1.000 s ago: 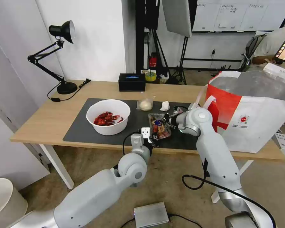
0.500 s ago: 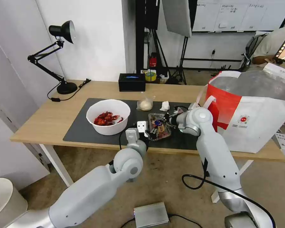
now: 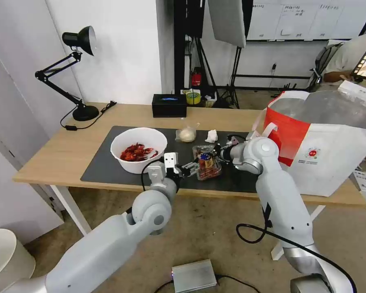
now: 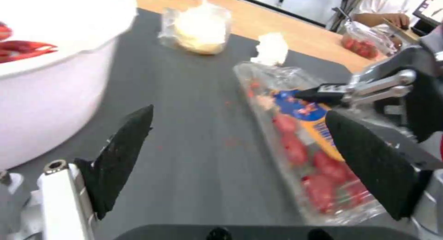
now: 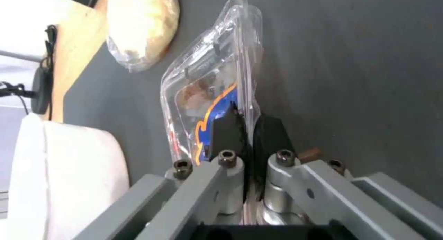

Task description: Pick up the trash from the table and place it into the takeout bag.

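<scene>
The clear clamshell box [image 3: 207, 165] of red fruit sits tilted on the dark mat [image 3: 101, 167], one edge raised. My right gripper [image 5: 247, 124] is shut on that raised edge of the box [image 5: 207, 77]; in the head view the right gripper [image 3: 216, 154] is just right of it. My left gripper [image 4: 249, 160] is open, low over the mat, with the box [image 4: 300, 136] by one of its pads [image 4: 373, 167]. The white bowl [image 3: 139, 148] of crayfish shells stands to the left. Behind lie the small bag with a whitish lump [image 3: 187, 133] and the tissue [image 3: 211, 136]. The takeout bag [image 3: 325, 154] stands open at the table's [image 3: 61, 154] right end.
A black desk lamp [image 3: 79, 73] and its cord sit at the back left. A black rectangular box [image 3: 169, 105] stands at the table's back edge. Below the front edge, a grey metal box [image 3: 193, 276] with a cable lies on the floor.
My left gripper has drawn back leftward from the box's front toward the bowl. My right gripper has raised the box's edge, so the box now stands tilted.
</scene>
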